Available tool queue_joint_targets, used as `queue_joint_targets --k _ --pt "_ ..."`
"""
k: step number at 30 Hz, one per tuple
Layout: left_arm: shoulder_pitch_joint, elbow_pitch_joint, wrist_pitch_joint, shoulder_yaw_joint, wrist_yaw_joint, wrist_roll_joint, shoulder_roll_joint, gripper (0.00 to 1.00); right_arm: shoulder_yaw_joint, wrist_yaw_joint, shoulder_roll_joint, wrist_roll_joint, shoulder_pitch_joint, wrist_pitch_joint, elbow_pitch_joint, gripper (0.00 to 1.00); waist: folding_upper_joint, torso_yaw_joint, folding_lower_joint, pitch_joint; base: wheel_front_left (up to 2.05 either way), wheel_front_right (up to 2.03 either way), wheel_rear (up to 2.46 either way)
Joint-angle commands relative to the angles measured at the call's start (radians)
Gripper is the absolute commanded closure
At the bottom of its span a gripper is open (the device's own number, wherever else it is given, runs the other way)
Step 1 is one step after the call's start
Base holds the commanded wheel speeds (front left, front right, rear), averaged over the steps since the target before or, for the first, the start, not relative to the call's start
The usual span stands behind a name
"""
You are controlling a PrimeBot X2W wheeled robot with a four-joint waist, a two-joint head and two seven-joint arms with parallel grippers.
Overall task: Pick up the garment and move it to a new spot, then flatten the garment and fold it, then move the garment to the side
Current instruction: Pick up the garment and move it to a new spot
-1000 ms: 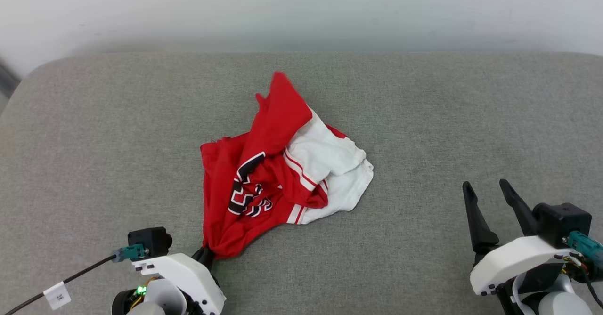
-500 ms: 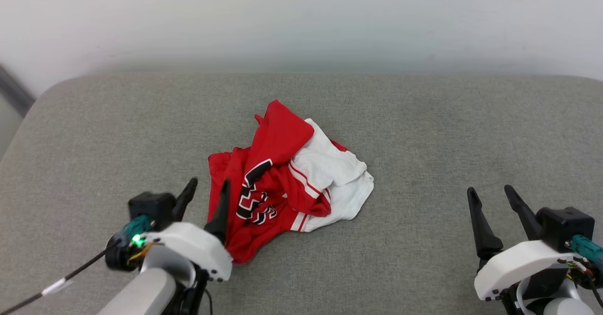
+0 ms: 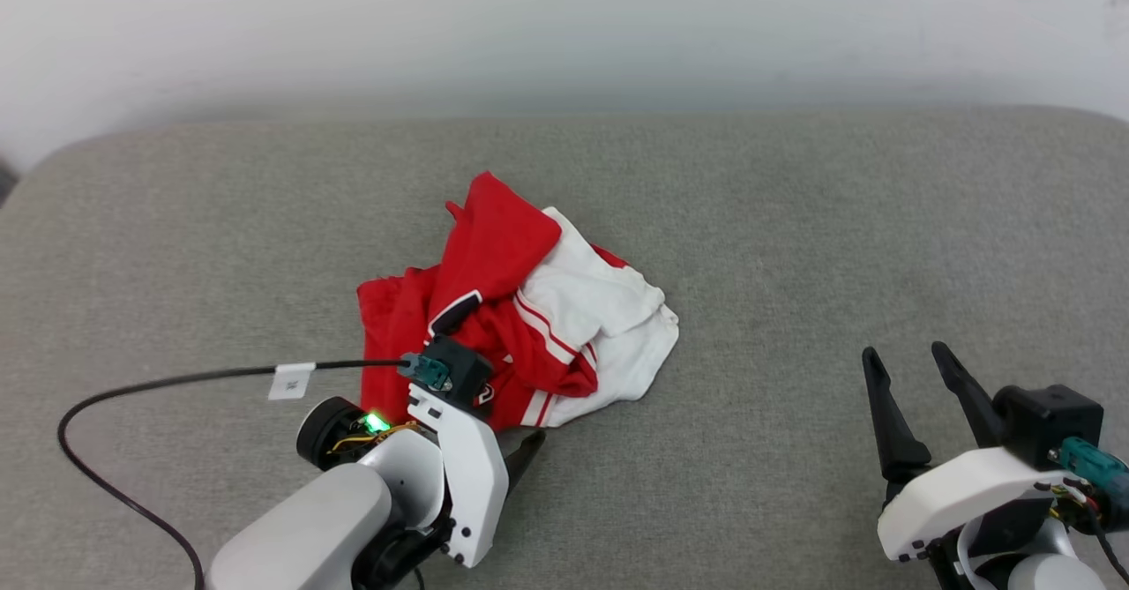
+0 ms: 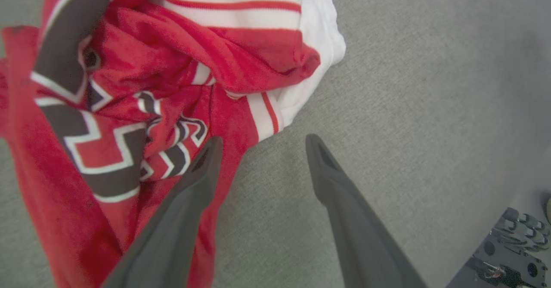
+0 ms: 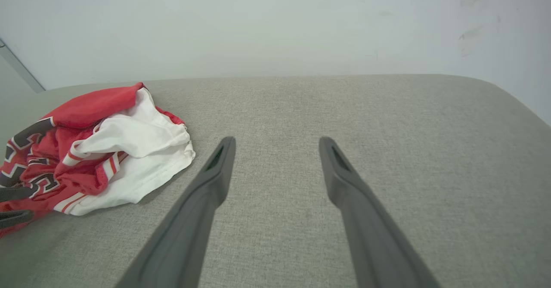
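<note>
The garment (image 3: 520, 308) lies crumpled in a heap in the middle of the grey cushion (image 3: 794, 220), red body with black lettering to the left and white sleeves to the right. My left gripper (image 3: 507, 431) hovers open over its near edge. In the left wrist view the left gripper (image 4: 262, 141) has one finger over the red fabric (image 4: 129, 107) and the other over bare cushion, with nothing between them. My right gripper (image 3: 906, 354) stands open and empty at the lower right, well apart from the garment (image 5: 107, 150). The right wrist view has the right gripper (image 5: 277, 141) over bare cushion.
A pale wall (image 3: 564, 26) rises behind the cushion's far edge. A black cable (image 3: 176, 383) with a white tag loops over the cushion to my left wrist. Bare cushion stretches to either side of the heap. A dark piece of machinery (image 4: 508, 253) sits in the left wrist view's corner.
My left gripper let go of the garment's near corner, opened, and swung from the heap's left side to over its near edge. The right arm stayed put. The head camera shifted.
</note>
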Motion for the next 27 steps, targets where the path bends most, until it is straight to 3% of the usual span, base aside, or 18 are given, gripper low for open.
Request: queue_joint_targets --k 1,9,10,11,12,17,22,27 --pt "-0.016 0.022 0.028 -0.007 -0.014 -0.01 0.001 0.0 0.005 -0.001 0.001 0.005 -0.015 -0.004 -0.001 0.0 0.0 -0.015 0.0 0.02 0.0 0.0 0.0" --pt "-0.044 0.178 0.185 -0.052 -0.048 -0.047 -0.008 0.0 0.023 -0.001 0.0 0.021 -0.046 -0.03 0.033 0.0 0.0 -0.057 0.0 0.07 0.0 0.0 0.0" --pt "-0.044 0.187 0.205 -0.061 -0.056 -0.051 -0.01 0.25 0.023 -0.001 0.001 0.022 -0.05 -0.033 0.038 0.0 0.0 -0.06 0.0 0.073 0.0 0.0 0.0" --pt "-0.043 0.194 0.22 -0.069 -0.063 -0.056 -0.014 0.66 0.022 -0.001 0.0 0.024 -0.053 -0.037 0.041 0.0 0.0 -0.061 0.0 0.074 0.0 0.0 0.0" --pt "-0.04 0.197 0.233 -0.075 -0.071 -0.062 -0.018 1.0 0.022 -0.001 0.001 0.025 -0.056 -0.039 0.046 0.0 0.0 -0.062 0.0 0.076 0.0 0.0 0.0" --pt "-0.083 0.167 0.185 -0.083 -0.092 -0.02 -0.03 1.0 0.009 -0.001 0.001 0.024 -0.06 -0.048 0.067 0.0 0.0 -0.054 0.0 0.065 0.0 0.0 0.0" --pt "-0.12 0.074 0.103 -0.094 -0.084 0.048 -0.041 1.0 -0.007 -0.001 0.001 0.011 -0.05 -0.048 0.076 0.0 0.0 -0.027 0.0 0.024 0.0 0.0 0.0" --pt "-0.069 -0.041 0.096 -0.145 -0.079 0.077 -0.058 1.0 -0.02 -0.001 0.001 0.005 -0.027 -0.037 0.066 0.0 0.0 0.0 0.0 -0.006 0.0 0.0 0.0"
